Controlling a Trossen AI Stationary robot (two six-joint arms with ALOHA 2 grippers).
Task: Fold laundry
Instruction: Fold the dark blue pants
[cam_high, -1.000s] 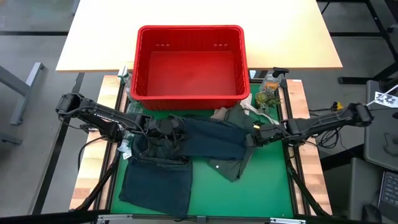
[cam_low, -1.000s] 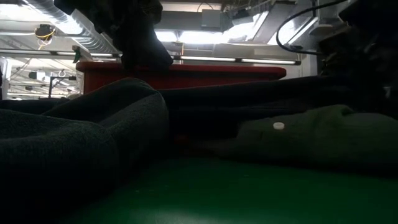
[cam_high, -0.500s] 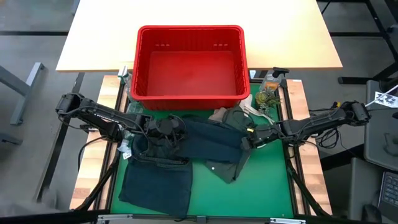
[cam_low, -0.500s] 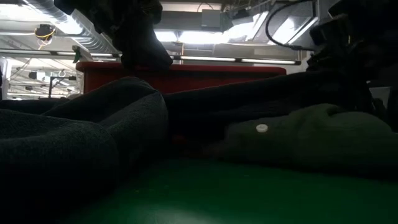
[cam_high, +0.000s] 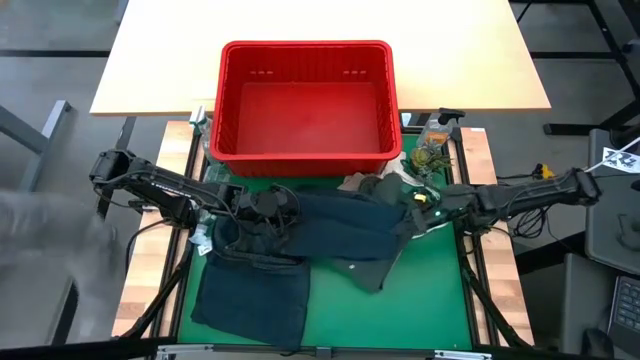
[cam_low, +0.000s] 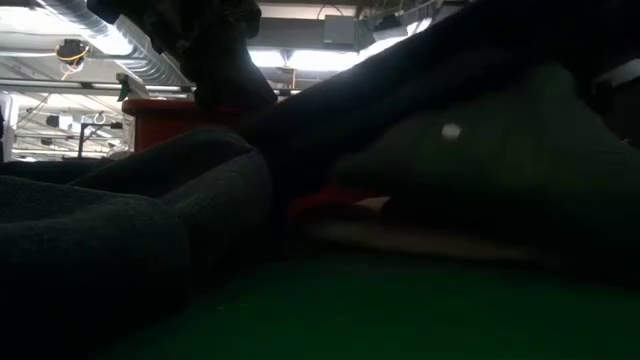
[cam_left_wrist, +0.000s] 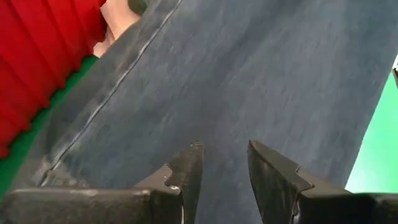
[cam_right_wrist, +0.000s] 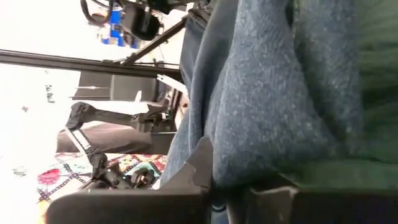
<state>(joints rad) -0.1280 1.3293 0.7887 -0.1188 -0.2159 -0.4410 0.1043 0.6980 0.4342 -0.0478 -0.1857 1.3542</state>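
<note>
**Tool grips jeans edge as folding begins on green worktop**

Right tool (cam_high: 410, 215) is clenched on the edge of the dark blue jeans (cam_high: 335, 228), near the worktop's right side, just in front of the red basket (cam_high: 305, 100). The right wrist view shows blue denim bunched and pinched between its fingers, with olive-green cloth alongside. Seen level with the mat, the cloth on that side stands lifted off the green mat (cam_high: 430, 290), with a pale layer showing underneath. That fits a grip taken to raise this end and carry it across for a fold.

Left tool (cam_high: 240, 208) sits at the other end of the jeans, near the dark waistband on the worktop's left. Its fingers (cam_left_wrist: 186, 168) stand apart just over flat denim in its own wrist view, and nothing can be seen held between them. Its position suggests it is there to steady or anchor that end while the right side moves, though whether it presses the cloth cannot be told.

An olive-green shirt (cam_high: 368, 270) lies partly under the jeans, a white button (cam_low: 450, 131) showing. A darker garment (cam_high: 255, 295) lies spread on the mat's near left. A clear bottle (cam_high: 432, 135) stands beside the basket's right corner, away from the work.

The basket is empty, so the clothes are out on the mat; none looks folded yet.
</note>
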